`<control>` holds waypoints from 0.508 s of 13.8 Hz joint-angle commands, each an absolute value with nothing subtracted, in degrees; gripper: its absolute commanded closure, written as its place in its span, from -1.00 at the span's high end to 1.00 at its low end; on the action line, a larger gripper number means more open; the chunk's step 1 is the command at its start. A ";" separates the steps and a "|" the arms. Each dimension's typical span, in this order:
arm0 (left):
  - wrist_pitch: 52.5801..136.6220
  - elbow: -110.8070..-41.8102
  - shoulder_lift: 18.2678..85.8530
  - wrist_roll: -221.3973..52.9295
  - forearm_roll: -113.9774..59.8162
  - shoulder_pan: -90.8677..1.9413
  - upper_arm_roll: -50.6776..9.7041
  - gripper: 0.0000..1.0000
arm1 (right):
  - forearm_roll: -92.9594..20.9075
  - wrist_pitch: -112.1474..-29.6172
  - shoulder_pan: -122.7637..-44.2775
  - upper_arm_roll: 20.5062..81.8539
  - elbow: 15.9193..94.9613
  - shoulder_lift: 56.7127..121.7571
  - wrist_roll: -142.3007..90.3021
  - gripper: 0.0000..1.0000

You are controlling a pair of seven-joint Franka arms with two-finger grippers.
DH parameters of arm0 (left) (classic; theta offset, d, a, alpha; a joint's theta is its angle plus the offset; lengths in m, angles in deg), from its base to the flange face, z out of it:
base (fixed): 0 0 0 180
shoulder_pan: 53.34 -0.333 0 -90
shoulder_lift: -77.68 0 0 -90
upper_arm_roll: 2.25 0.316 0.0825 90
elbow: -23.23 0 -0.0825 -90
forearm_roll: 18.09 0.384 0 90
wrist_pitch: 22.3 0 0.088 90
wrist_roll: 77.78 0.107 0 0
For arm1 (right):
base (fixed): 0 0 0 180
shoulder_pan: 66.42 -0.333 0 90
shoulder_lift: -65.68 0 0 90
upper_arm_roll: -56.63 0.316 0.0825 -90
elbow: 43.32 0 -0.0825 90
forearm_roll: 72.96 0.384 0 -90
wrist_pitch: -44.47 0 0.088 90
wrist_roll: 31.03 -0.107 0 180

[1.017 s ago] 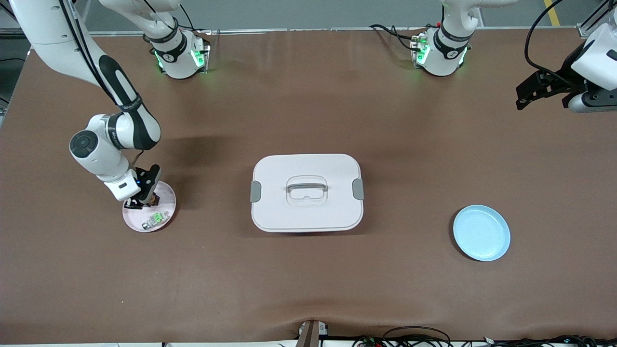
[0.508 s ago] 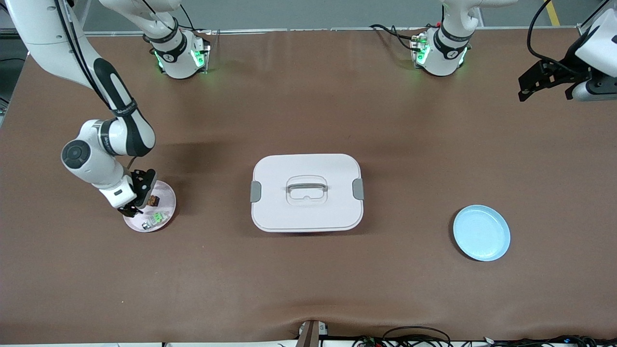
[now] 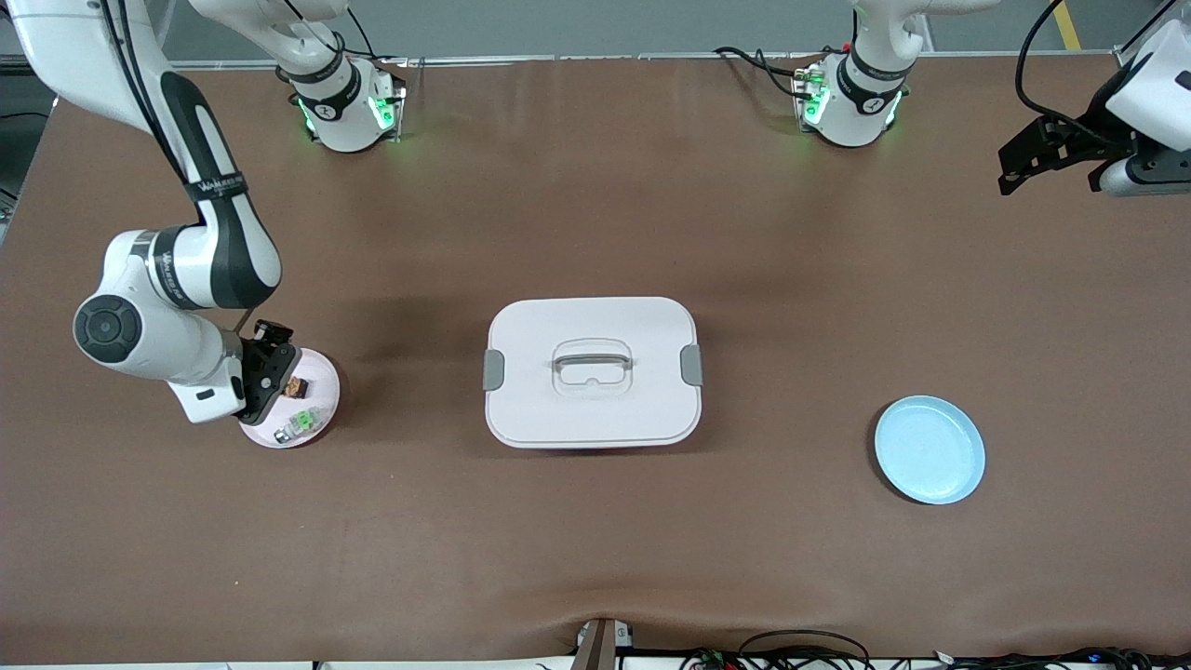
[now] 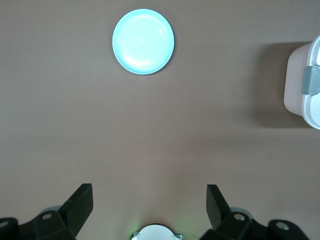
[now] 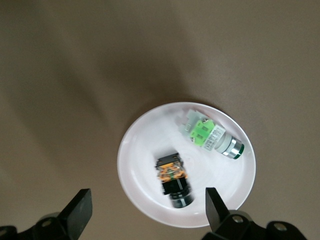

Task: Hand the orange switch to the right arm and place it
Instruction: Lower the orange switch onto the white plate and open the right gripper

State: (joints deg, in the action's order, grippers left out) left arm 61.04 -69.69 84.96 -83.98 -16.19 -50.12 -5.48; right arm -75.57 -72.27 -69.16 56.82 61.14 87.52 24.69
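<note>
The orange switch (image 3: 298,385) lies on its side on the small pink plate (image 3: 323,370), beside a green-and-silver part (image 3: 298,425). My right gripper (image 3: 268,370) hangs open and empty over the plate's edge toward the right arm's end of the table. In the right wrist view the switch (image 5: 173,179) lies free on the plate (image 5: 140,150), clear of the open gripper (image 5: 147,197), with the green part (image 5: 212,138) beside it. My left gripper (image 3: 1019,163) waits open and empty, high over the left arm's end of the table; it also shows in the left wrist view (image 4: 149,192).
A white lidded box (image 3: 592,371) with a handle stands mid-table; its edge shows in the left wrist view (image 4: 305,85). An empty light blue plate (image 3: 929,449) lies toward the left arm's end, also in the left wrist view (image 4: 143,41).
My right gripper has drawn back from the switch toward the right arm's end of the table and risen; the switch stays on the pink plate. The left gripper shifted slightly.
</note>
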 commanded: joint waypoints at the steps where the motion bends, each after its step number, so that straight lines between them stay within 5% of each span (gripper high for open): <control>1: 61.29 -69.59 85.42 -82.62 -17.38 -49.91 -5.06 1.00 | -76.48 -66.11 -69.85 56.72 55.22 87.83 17.76 1.00; 7: 61.02 -68.88 85.68 -82.71 -17.83 -49.82 -4.97 1.00 | -76.39 -65.39 -68.88 56.37 51.61 86.08 1.00 1.00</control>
State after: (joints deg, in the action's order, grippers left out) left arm 61.22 -69.15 85.08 -83.94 -16.96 -49.98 -5.48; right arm -75.58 -66.49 -69.44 55.91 53.09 87.16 7.92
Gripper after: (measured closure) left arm 0.000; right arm 0.000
